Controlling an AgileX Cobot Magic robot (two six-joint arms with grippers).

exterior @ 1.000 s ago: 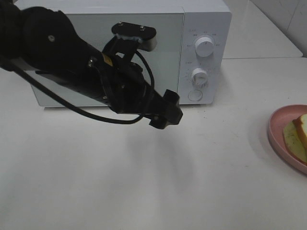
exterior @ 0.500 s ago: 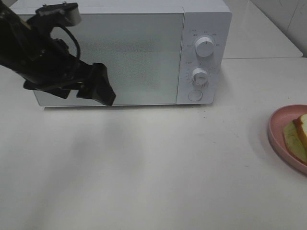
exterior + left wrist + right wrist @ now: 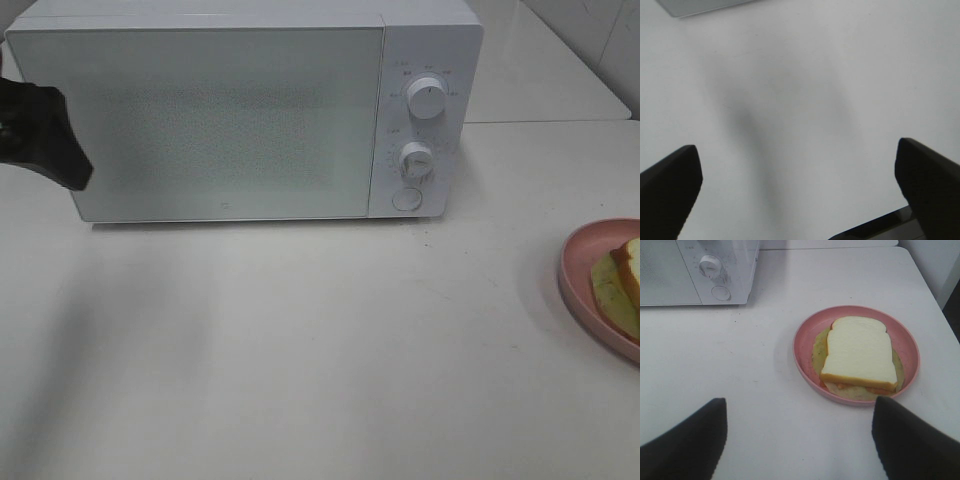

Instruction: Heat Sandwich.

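At the far left edge of the high view, only a black end of the left arm [image 3: 40,135] is seen, overlapping the left side of the microwave [image 3: 240,110]. A second ago that arm was stretched across the microwave door toward the middle of the table; half a second ago it was already pulled back over the door's left half. The door is now mostly exposed and shut, both knobs [image 3: 426,97] visible on the panel.

Left gripper [image 3: 800,190]: jaws spread wide, nothing held between them; only bare white table [image 3: 300,350] and a soft shadow are seen beneath it, with a sliver of the microwave's base beyond.

Right gripper [image 3: 800,440]: jaws parted wide, nothing gripped, held above the table. Ahead of it and slightly toward its right finger, the sandwich [image 3: 860,357] is seen lying flat on the pink plate [image 3: 802,345], white bread on top, yellow-green filling showing at the edges. No contact between fingers and plate.

Plate and sandwich are unchanged in position across the frames, at the right edge of the high view. The microwave is well apart from the right gripper, beyond its left finger.
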